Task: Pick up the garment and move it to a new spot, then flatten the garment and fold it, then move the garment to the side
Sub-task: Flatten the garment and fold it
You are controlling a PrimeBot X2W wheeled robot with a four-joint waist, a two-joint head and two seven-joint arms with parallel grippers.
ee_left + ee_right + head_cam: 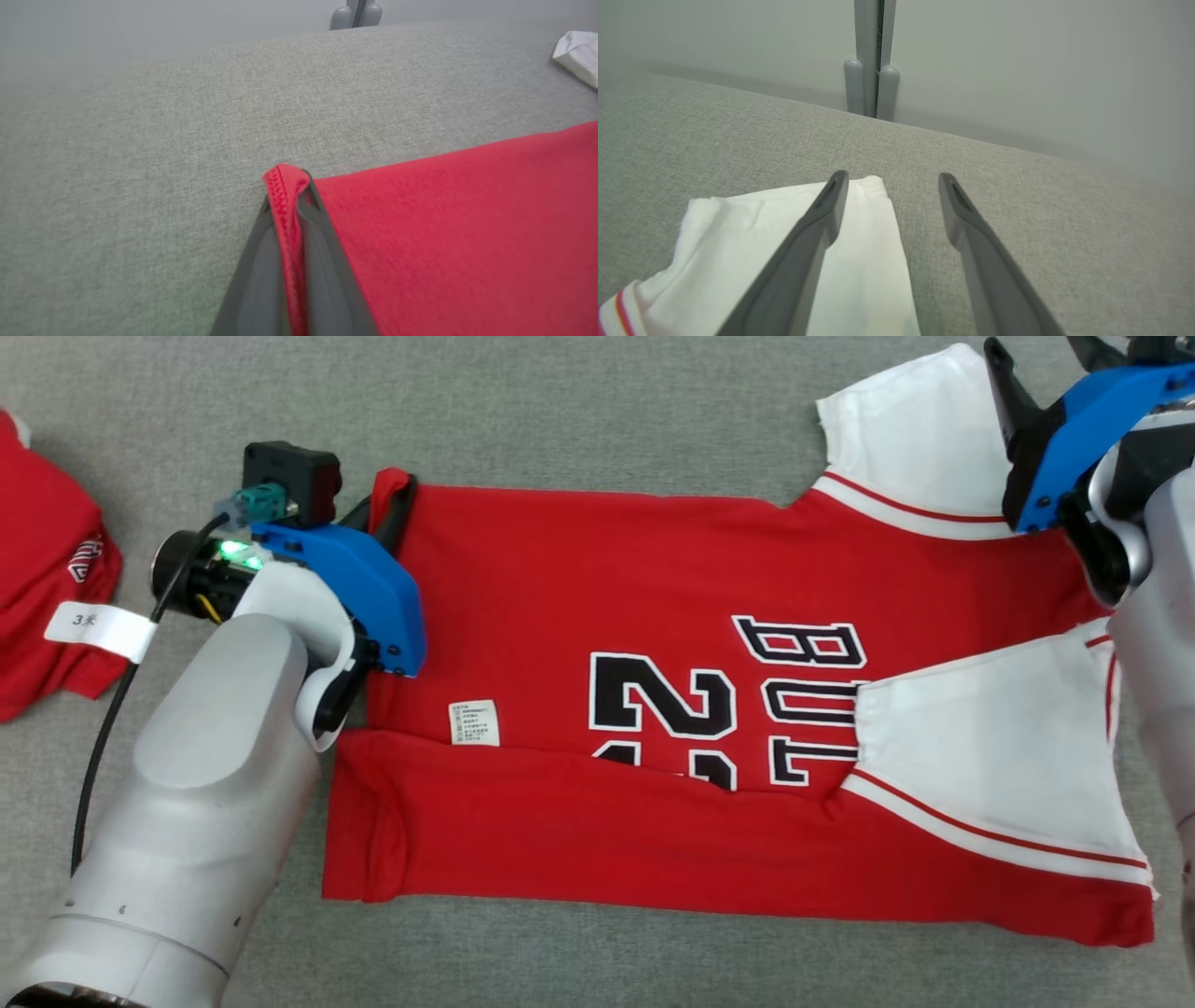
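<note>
Folding the garment: the far edge is being taken up.
The red garment (pixel 579 616) is lying flat on the grey worktop (pixel 597 411), its near edge already turned over. The left gripper (pixel 390 513) is pinching the far hem corner, pressed together on cloth; the right gripper (pixel 892 179) is hovering spread over the white sleeve (pixel 915 429). Next, I judge, it needs closing there so both can draw the far edge over.

Bright, even, diffuse light. Head view is sharp; green LED (pixel 233 553) blooms a little, and the white sleeves of the shirt (pixel 560 597) are near clipping. Left wrist view: fingers (pixel 254 284) blurred at bottom centre, top edge hazy, faint green cast lower left. Right wrist view: soft shadow band along the wall base, upper left.
</note>
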